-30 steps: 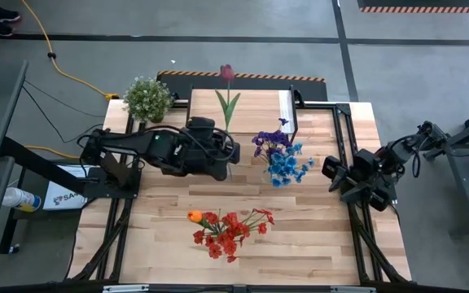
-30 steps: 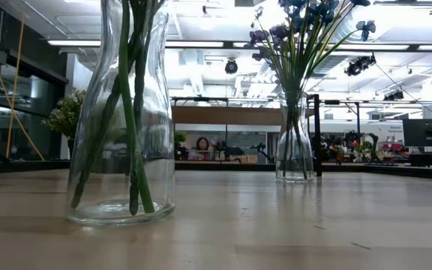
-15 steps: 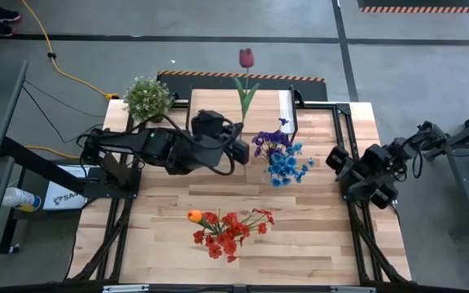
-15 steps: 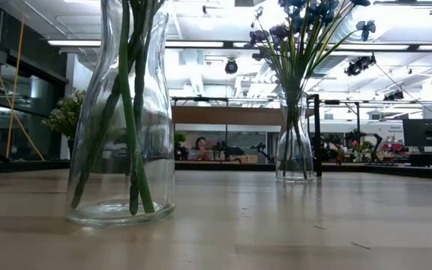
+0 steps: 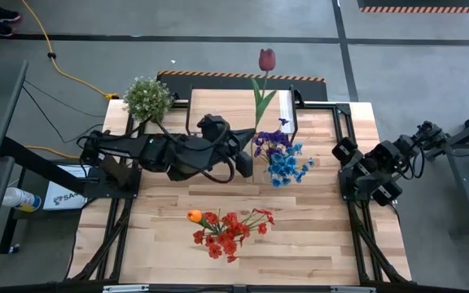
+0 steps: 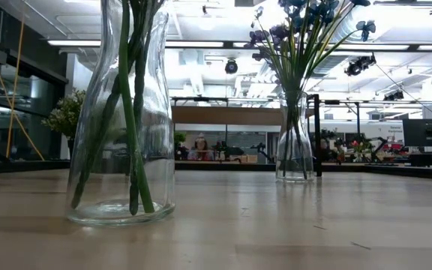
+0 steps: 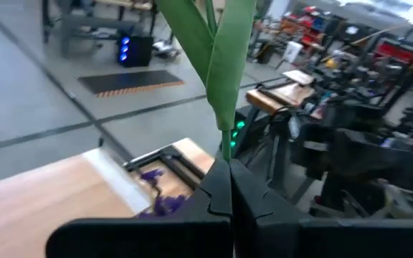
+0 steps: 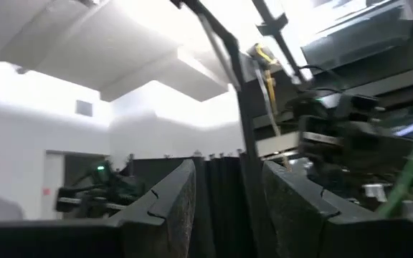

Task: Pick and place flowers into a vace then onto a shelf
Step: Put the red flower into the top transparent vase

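Observation:
My left gripper [image 5: 249, 159] is over the table's middle, shut on a dark maroon flower [image 5: 266, 59] with a long green stem and leaves [image 7: 221, 57]. A glass vase of blue and purple flowers [image 5: 282, 156] stands just right of it on its base [image 6: 295, 174]. Another glass vase [image 6: 122, 112] with red and orange flowers [image 5: 228, 229] stands near the front. The shelf [image 5: 218, 104], with its white strip [image 5: 286, 106], is at the far edge. My right gripper [image 8: 228, 208] is raised at the table's right edge, open with nothing in it. My left gripper pinches the flower's green stem just below the leaves [image 7: 226, 149] between the two fingertips [image 7: 217, 190]. The fingers come about level from the table's left and lie across the stem. The flower rises above the fingers, bloom up, clear of the table.
A bushy potted plant [image 5: 147, 98] stands at the far left corner. Bare wood lies between the two vases and along the right side of the table [image 5: 324, 236]. Black frame rails [image 5: 342, 122] edge the table.
My left gripper has risen, shifted toward the right edge and tipped up while staying shut on the stem. The maroon flower has swung with it, its bloom now farther right and farther back, next to the blue vase. My right gripper has turned upward in place.

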